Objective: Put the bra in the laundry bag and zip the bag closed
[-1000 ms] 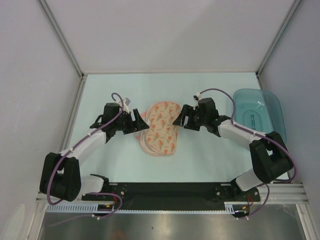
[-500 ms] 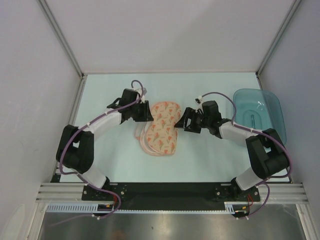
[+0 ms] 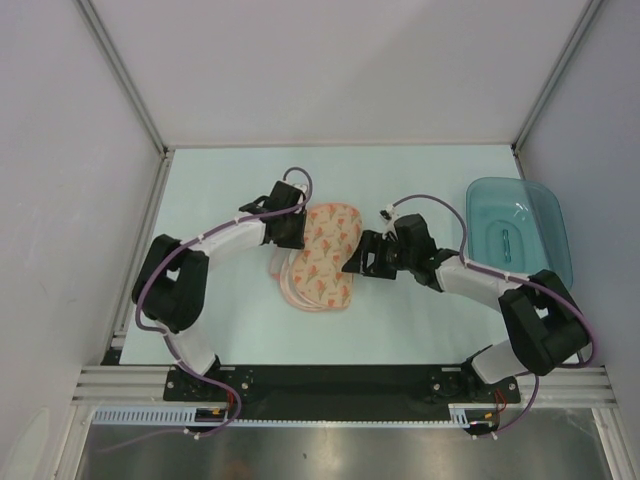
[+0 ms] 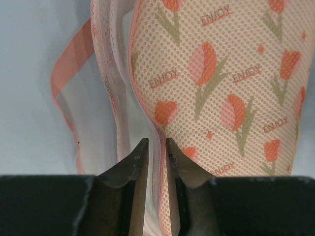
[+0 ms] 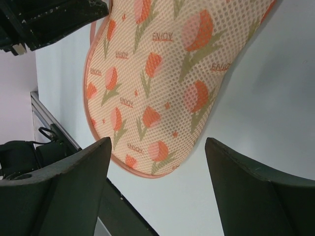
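**Laundry bag held at its left edge, right gripper spread beside it**

The laundry bag (image 3: 325, 262) is laid flat near the middle of the pale table (image 3: 230, 180), printed side up, with one lobe towards the far side and the other towards the arms. Its outer mesh is marked with orange tulips and the word ENJOY, and it is bordered with pink edging.

The left gripper (image 3: 296, 236) is set against the bag's left edge by the far lobe. In the left wrist view its fingers (image 4: 135, 162) are drawn almost together, with the pink edging pinched between the tips. Just left of that edge several pale layers (image 4: 117, 73) are fanned out. Whether these are the bra or the bag's own lining cannot be told. The bra is not made out as a separate thing in any view. A loose pink strip (image 4: 63, 81) is looped on the table beside these layers.

The right gripper (image 3: 350, 265) is held just beside the bag's right edge, at the waist between the lobes. In the right wrist view its fingers (image 5: 64, 182) are spread wide apart, with nothing held between them and the near lobe seen beyond the tips.

A translucent teal tray (image 3: 545, 215) is placed at the table's right side, well apart from the bag.
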